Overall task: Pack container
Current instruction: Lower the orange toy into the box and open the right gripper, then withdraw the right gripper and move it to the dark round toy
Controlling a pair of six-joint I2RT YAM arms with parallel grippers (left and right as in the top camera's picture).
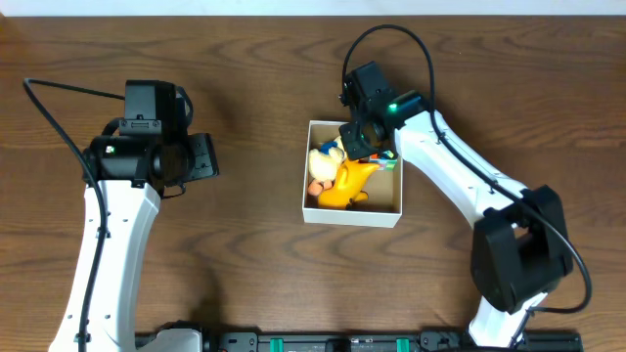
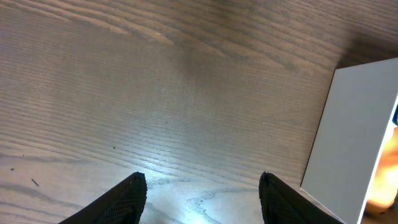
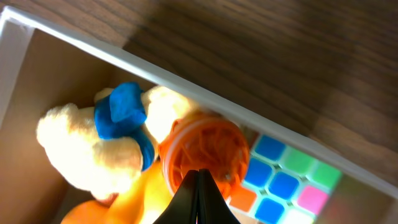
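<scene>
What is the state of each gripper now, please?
Left gripper: open, holding nothing.
Right gripper: closed, with nothing seen in its grip.

Matt, grained wooden table [image 2: 155, 93]; container [image 1: 352, 216] of smooth white card, brown cardboard inside; fuzzy cloth plush toy [image 3: 74, 146]

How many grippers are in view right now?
2. The left gripper hangs open over the table, left of the container; the right gripper is shut over an orange toy inside it.

One container [image 1: 350, 216], perhaps four toys [image 1: 347, 181]
</scene>
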